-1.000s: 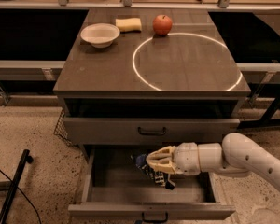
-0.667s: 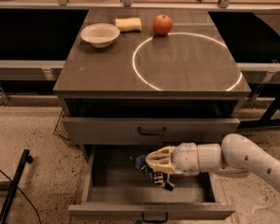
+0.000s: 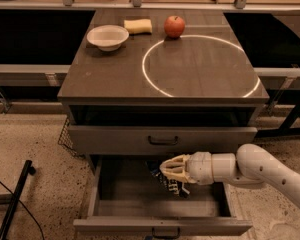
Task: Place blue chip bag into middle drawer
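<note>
The middle drawer (image 3: 121, 190), the lowest grey one, is pulled open, with its dark handle on the front at the bottom edge. My gripper (image 3: 164, 168) reaches in from the right, over the drawer's middle. It is shut on the blue chip bag (image 3: 171, 186), a crumpled dark-blue bag with white print. The bag hangs under and just left of the gripper, low inside the drawer. I cannot tell whether the bag touches the drawer floor.
The handled drawer above (image 3: 162, 140) is closed. On the cabinet top stand a white bowl (image 3: 107, 36), a yellow sponge (image 3: 138, 26) and a red apple (image 3: 174, 26), beside a white ring mark (image 3: 148, 78). A black pole (image 3: 15, 199) lies on the floor at left.
</note>
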`<state>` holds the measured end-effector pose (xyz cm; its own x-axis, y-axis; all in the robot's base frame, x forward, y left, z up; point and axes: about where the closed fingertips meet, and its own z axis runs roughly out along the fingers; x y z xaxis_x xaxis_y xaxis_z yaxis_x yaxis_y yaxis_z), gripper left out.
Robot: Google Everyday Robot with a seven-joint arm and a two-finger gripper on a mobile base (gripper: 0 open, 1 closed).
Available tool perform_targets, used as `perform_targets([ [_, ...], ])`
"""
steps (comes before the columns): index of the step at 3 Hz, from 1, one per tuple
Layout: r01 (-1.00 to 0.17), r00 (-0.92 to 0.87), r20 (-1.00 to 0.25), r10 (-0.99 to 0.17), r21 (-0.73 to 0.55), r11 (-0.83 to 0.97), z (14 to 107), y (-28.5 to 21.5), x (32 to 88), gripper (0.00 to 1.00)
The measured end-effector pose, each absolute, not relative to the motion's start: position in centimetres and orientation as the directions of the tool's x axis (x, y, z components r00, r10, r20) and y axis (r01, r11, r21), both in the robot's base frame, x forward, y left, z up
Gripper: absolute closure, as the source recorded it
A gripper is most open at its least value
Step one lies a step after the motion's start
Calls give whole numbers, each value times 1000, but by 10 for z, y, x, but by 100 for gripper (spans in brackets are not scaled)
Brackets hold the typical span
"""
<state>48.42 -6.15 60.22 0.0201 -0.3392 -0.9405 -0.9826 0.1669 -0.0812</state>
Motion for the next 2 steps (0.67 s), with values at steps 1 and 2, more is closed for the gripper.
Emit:
perform_targets([
  [1,-979,56,-938,-342,-118,165,589,-71,496,100],
  [2,-988,43,-939,-343,-90,124,574,-81,505,100],
])
